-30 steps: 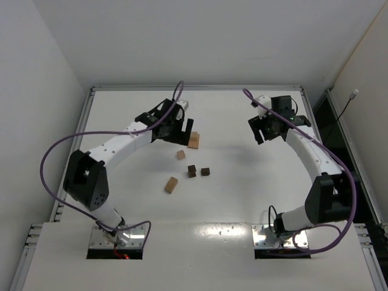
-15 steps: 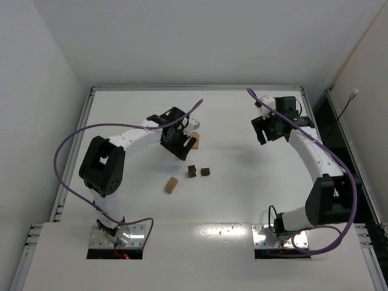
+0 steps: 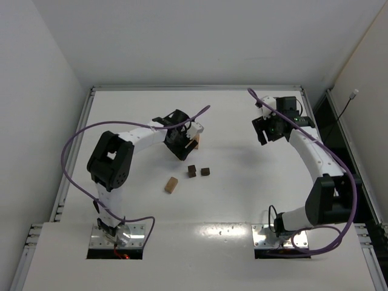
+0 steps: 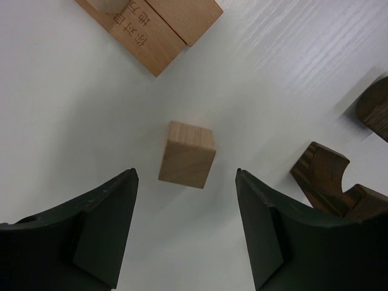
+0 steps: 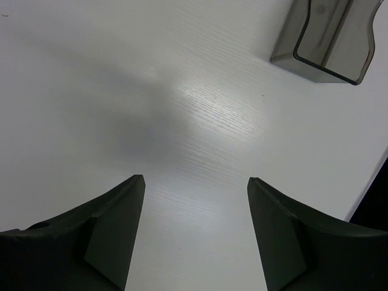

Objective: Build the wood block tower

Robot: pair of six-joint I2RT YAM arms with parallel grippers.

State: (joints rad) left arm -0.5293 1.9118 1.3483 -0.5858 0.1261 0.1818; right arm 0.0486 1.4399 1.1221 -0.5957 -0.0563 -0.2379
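No stacked tower shows; the wood blocks lie scattered on the white table. In the left wrist view a small tan cube (image 4: pixel 187 154) lies on the table just ahead of my open left gripper (image 4: pixel 186 182), level with its fingertips and not touching them. Larger tan blocks (image 4: pixel 151 24) lie beyond it, and they also show in the top view (image 3: pixel 194 141). Dark brown blocks (image 4: pixel 324 176) lie to the right; from above they are two dark cubes (image 3: pixel 191 171) (image 3: pixel 205 171). My left gripper (image 3: pixel 181 148) hides the small cube from above. My right gripper (image 3: pixel 264 134) (image 5: pixel 196 179) is open and empty over bare table.
Another tan block (image 3: pixel 171 185) lies nearer the arm bases. A dark translucent tray (image 5: pixel 324 36) sits ahead of the right gripper. Purple cables loop over both arms. Raised rails edge the table at the back and sides.
My left gripper has turned and come down toward the table, with the small tan cube just ahead of its fingers. The right gripper has shifted slightly.
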